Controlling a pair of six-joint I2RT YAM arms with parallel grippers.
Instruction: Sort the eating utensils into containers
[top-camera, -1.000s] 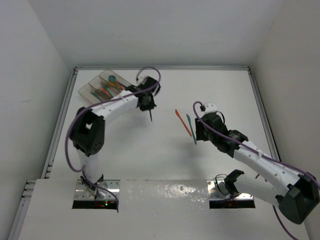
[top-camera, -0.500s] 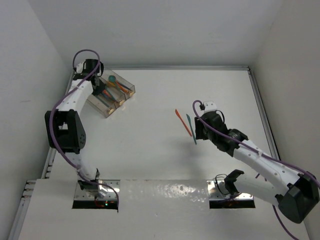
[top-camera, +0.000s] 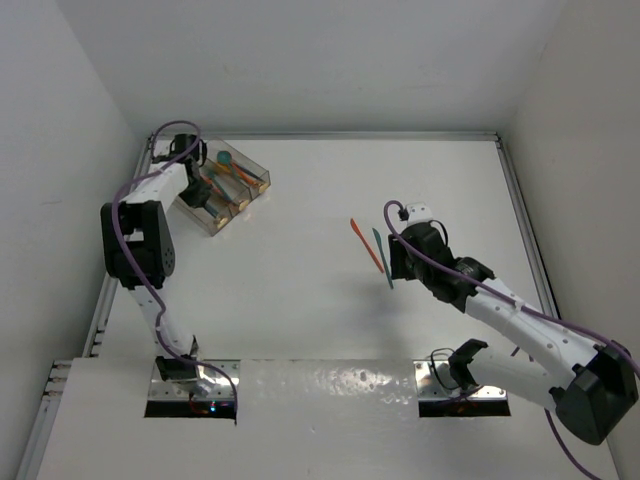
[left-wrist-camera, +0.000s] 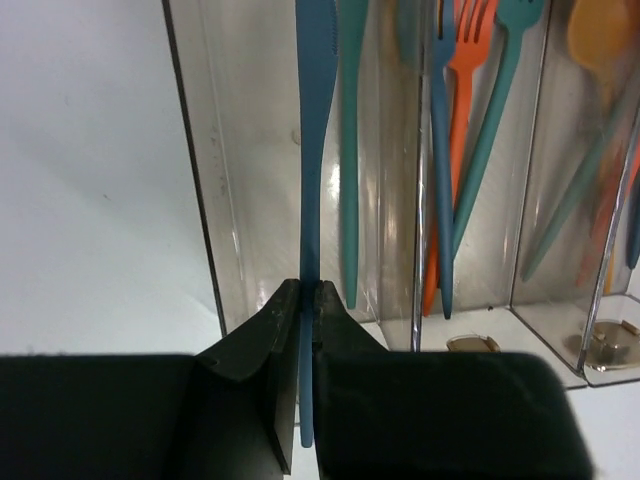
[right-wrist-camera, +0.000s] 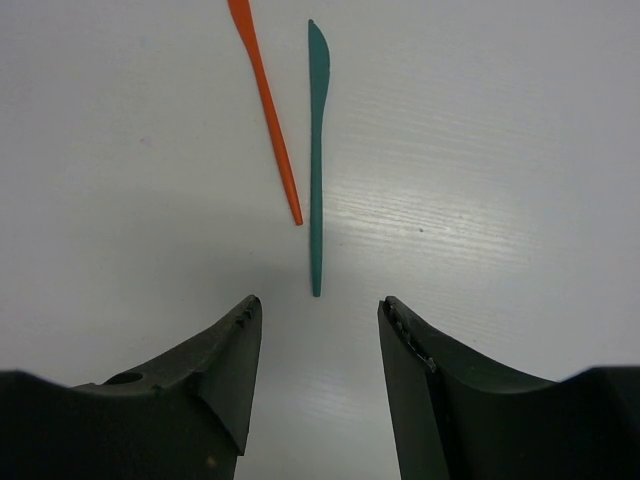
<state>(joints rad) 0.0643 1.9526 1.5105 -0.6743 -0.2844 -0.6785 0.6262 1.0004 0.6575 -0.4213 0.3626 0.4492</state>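
Your left end effector (left-wrist-camera: 308, 300) pinches a thin blue knife (left-wrist-camera: 313, 150); your right end effector (right-wrist-camera: 318, 340), spread, faces a slim teal knife (right-wrist-camera: 317, 150).

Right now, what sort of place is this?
Probably a robot test cell: a white table, plain white walls around it, a left arm and a right arm bolted at its near edge.

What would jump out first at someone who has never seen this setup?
Probably the bright colours: a clear tray at the table's far left corner holds teal, orange and blue utensils, and the left gripper hangs over it, shut on a blue knife. Mid-table, the right gripper stands open just short of a teal knife and an orange utensil lying side by side.
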